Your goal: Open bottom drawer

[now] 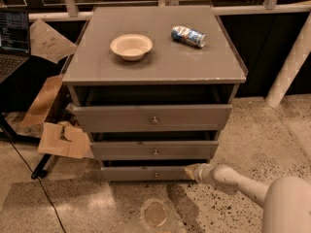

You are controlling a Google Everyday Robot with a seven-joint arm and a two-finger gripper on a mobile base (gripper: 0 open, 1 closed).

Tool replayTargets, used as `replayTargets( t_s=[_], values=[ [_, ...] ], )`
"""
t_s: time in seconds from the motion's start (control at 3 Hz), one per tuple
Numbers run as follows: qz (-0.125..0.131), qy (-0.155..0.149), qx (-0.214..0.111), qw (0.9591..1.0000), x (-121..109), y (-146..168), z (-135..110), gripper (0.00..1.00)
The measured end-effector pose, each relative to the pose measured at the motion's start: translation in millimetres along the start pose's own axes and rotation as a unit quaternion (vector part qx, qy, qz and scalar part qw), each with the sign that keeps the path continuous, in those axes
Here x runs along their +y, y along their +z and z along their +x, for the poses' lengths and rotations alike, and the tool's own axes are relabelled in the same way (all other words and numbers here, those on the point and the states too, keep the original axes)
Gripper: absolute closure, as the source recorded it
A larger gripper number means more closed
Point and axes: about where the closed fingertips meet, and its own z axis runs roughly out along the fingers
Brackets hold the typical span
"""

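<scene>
Right of the knob [156, 174], at the right end of the bottom drawer [131, 174], sits the gripper [192, 171], and I cannot tell whether it is spread or closed. Standing off to the side of the knob, it could, I judge, press on the flat grey front or slip past the drawer's corner and catch nothing, while a pull taken that far from the knob might skew the drawer and jam it. The drawer carrying the knob is the lowest and narrowest front, and it stretches leftward from the gripper, with the knob near but apart.
</scene>
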Motion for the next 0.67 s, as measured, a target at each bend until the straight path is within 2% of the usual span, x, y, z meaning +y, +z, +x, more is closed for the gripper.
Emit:
replayTargets(
  t_s=[0.67],
  values=[
    [0.039,0.039,-0.025,0.9982,-9.5,10.2,10.8,1.0]
  ],
)
